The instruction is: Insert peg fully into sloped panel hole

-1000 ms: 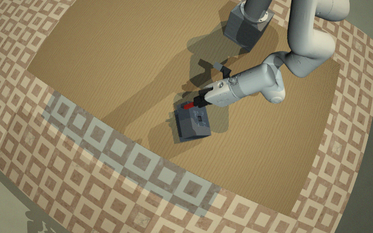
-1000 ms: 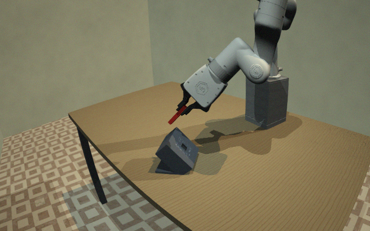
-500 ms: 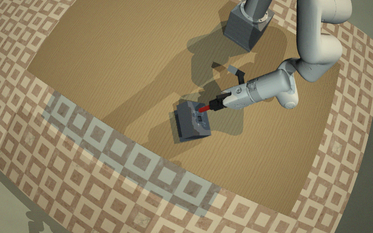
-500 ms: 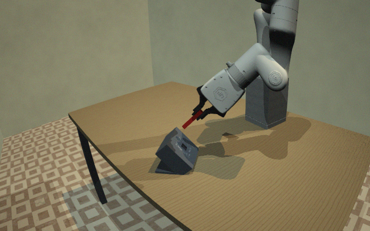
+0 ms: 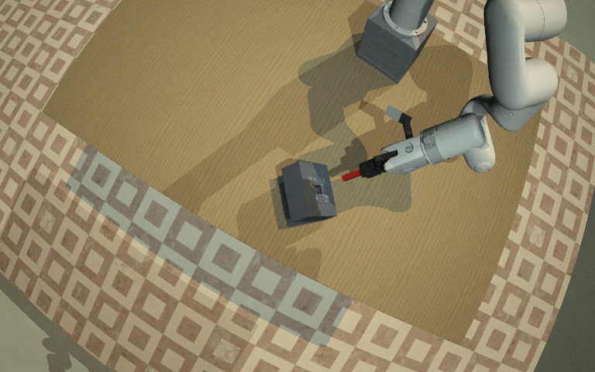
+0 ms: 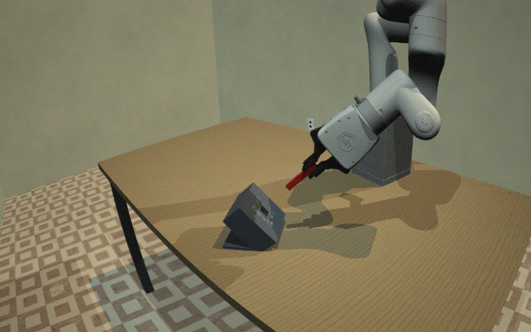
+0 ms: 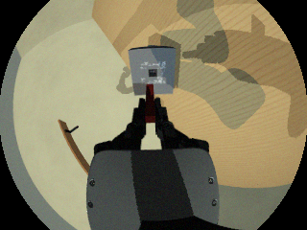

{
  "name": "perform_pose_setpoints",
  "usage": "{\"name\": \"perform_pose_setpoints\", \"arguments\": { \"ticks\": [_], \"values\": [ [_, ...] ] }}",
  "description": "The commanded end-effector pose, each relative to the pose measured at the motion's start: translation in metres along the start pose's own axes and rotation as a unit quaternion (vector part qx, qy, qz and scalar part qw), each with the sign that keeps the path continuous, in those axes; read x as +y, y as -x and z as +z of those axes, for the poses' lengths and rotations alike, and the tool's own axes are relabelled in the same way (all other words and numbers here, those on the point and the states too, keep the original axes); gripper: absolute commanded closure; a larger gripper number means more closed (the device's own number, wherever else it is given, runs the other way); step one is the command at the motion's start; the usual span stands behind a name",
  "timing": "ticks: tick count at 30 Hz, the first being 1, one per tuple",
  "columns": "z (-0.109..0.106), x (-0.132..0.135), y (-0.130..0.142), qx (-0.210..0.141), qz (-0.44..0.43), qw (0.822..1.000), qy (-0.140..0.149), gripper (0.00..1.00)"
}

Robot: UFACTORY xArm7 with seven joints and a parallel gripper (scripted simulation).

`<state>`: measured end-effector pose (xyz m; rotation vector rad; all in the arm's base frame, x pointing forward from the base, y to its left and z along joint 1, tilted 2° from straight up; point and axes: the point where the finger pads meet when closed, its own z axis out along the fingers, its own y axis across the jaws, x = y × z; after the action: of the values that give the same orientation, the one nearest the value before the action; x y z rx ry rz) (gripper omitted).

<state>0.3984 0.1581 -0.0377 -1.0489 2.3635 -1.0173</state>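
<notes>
gripping slim red square peg [image 5: 350, 176], black claw [image 5: 366, 170] clamped tight; grey wedge panel [image 5: 313, 197] apart, hole unfilled.

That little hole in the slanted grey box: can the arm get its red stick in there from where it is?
Probably yes. The gripper holds the red stick pointed at the hole, and only open air lies between them. The wrist view shows stick and hole roughly lined up.

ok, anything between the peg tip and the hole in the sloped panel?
Nothing visible. The gripper is shut on the red peg, whose tip hangs in open air short of the hole in the sloped panel; in the wrist view the peg points at it.
</notes>
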Motion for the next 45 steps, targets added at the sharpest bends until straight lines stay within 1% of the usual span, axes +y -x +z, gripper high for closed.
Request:
{"name": "perform_pose_setpoints", "arguments": {
  "ticks": [1, 5, 10, 12, 17, 22, 29, 38, 45],
  "values": [
    [-0.008, 0.007, 0.002, -0.002, -0.008, 1.0, -0.003, 1.0],
    [-0.003, 0.007, 0.003, -0.002, -0.007, 1.0, -0.003, 1.0],
    [0.018, 0.007, 0.003, -0.002, -0.007, 1.0, -0.003, 1.0],
    [0.018, 0.007, 0.003, -0.002, -0.007, 1.0, -0.003, 1.0],
    [0.036, 0.007, 0.004, -0.002, -0.007, 1.0, -0.003, 1.0],
    [0.049, 0.007, 0.004, -0.002, -0.007, 1.0, -0.003, 1.0],
    [0.054, 0.007, 0.004, -0.002, -0.007, 1.0, -0.003, 1.0],
    [0.048, 0.007, 0.003, -0.002, -0.007, 1.0, -0.003, 1.0],
    [0.054, 0.007, 0.003, -0.002, -0.007, 1.0, -0.003, 1.0]
  ]
}}
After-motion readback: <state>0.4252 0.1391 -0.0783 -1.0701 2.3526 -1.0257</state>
